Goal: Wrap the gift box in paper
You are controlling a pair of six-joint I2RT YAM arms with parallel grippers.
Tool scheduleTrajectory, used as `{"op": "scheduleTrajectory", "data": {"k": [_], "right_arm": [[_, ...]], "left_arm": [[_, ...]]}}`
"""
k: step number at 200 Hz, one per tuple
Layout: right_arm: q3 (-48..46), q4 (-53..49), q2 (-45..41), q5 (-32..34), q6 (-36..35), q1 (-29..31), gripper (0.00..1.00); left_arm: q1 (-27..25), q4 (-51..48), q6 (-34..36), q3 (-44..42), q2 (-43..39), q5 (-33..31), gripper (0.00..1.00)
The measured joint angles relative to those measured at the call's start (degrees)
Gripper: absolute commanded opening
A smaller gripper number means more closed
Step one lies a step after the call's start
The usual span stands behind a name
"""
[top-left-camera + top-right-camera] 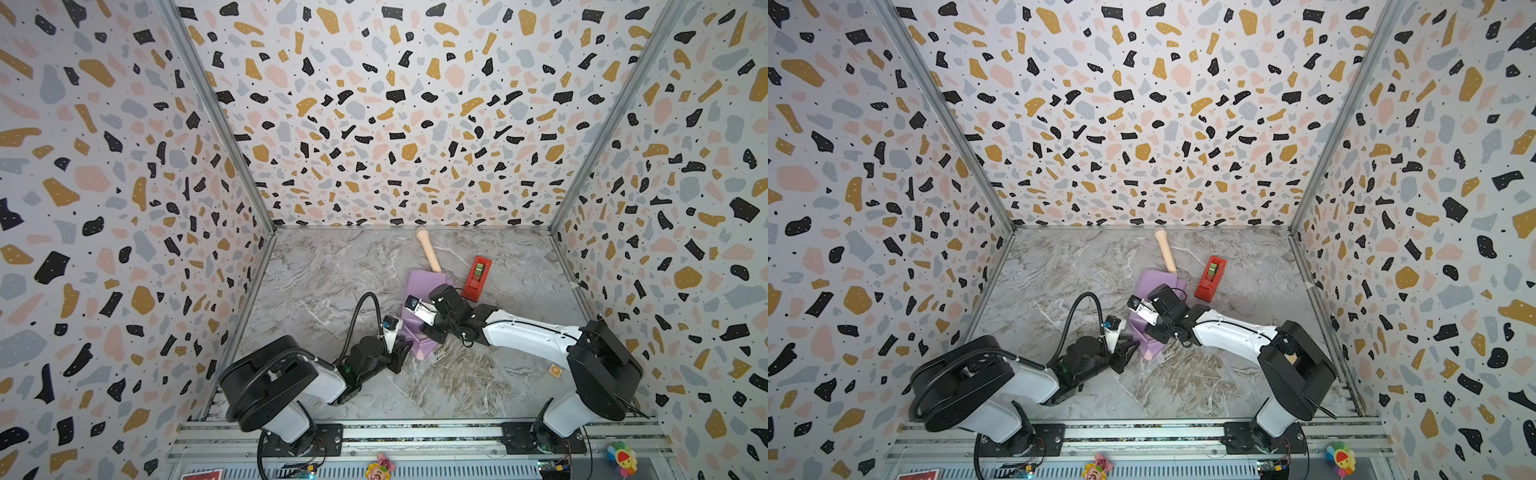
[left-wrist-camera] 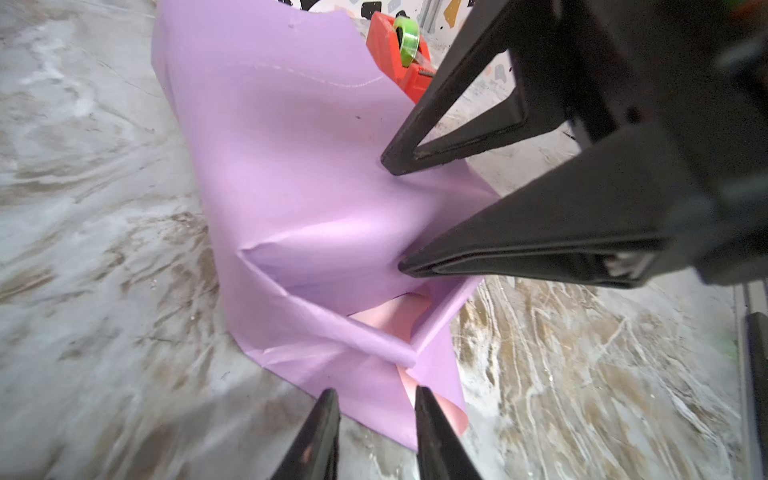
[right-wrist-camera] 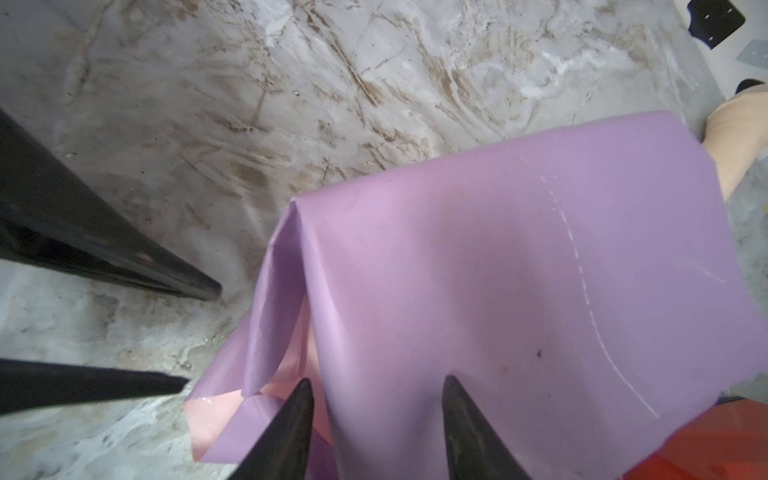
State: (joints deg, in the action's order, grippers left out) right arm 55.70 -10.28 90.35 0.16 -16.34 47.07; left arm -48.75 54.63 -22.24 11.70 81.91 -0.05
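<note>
The paper point(image 1: 419, 286) point(image 1: 1153, 284) lies lilac side up, draped in a box-like hump at mid-table. Its pink underside point(image 2: 388, 319) shows at an open, loosely folded end. The gift box is hidden. My right gripper point(image 3: 378, 380) is open, its two fingertips point(image 2: 392, 166) spread wide and resting on top of the draped paper point(image 3: 498, 270). At the near end, my left gripper point(image 2: 374, 392) is open too, its tips just short of the sheet's low corner. From the right wrist view the left gripper point(image 3: 199, 336) stands beside the folded end, apart from it.
A red tape dispenser point(image 1: 476, 277) point(image 1: 1210, 277) with green tape stands just right of the paper, close to the right arm. A beige toy microphone point(image 1: 428, 253) point(image 1: 1166, 251) lies behind the paper, its end touching the sheet. Patterned walls enclose the marble table point(image 1: 316, 291).
</note>
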Motion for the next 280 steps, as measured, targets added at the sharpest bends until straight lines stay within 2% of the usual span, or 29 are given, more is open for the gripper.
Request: {"op": "scheduleTrajectory", "data": {"k": [10, 22, 28, 45, 69, 99, 120, 144, 163, 201, 242, 262, 280], "right_arm": [[0.3, -0.8, -0.9, -0.6, 0.6, -0.2, 0.57], [0.3, -1.3, -2.7, -1.3, 1.4, -0.2, 0.60], [0.3, -1.3, -4.0, -1.8, 2.1, -0.3, 0.62], [-0.6, -0.4, -9.1, -3.0, 4.9, -0.9, 0.66], [-5.8, 2.7, -18.2, -6.2, 10.8, -4.1, 0.72], [-13.9, 8.1, -24.2, -14.7, 23.0, -16.0, 0.81], [-16.6, 11.7, -22.5, -19.8, 31.8, -20.8, 0.85], [-16.7, 16.0, -17.4, -24.3, 39.2, -21.3, 0.84], [-16.6, 18.6, -13.0, -26.6, 43.1, -21.6, 0.81], [-15.9, 21.7, -6.5, -29.6, 46.9, -23.0, 0.77], [-13.1, 21.3, -3.6, -33.6, 46.2, -25.4, 0.74], [-12.0, 19.4, -3.6, -33.1, 44.3, -26.8, 0.77], [-12.2, 15.1, -6.1, -28.9, 41.8, -27.7, 0.79]], "left_arm": [[0.1, -3.4, -1.2, 0.0, -4.5, -1.1, 0.46], [0.5, -8.3, -2.9, 0.5, -10.3, -3.3, 0.64], [0.8, -10.7, -3.7, 1.1, -12.7, -4.5, 0.70], [2.5, -16.4, -6.2, 4.1, -17.7, -7.6, 0.77], [6.3, -22.3, -8.8, 11.3, -16.6, -8.1, 0.77], [10.6, -27.3, -11.2, 22.2, -5.7, -5.0, 0.76], [12.1, -30.1, -12.0, 28.2, 2.6, -1.5, 0.74], [12.3, -32.7, -12.5, 32.6, 9.4, 2.8, 0.72], [12.3, -33.2, -13.2, 33.4, 11.5, 6.0, 0.71], [11.4, -31.4, -16.0, 32.4, 11.5, 10.6, 0.70], [9.2, -25.7, -21.3, 25.4, 9.0, 13.3, 0.70], [8.9, -27.1, -22.1, 23.8, 7.3, 12.0, 0.73], [8.8, -30.8, -20.6, 23.8, 4.4, 8.2, 0.74]]}}
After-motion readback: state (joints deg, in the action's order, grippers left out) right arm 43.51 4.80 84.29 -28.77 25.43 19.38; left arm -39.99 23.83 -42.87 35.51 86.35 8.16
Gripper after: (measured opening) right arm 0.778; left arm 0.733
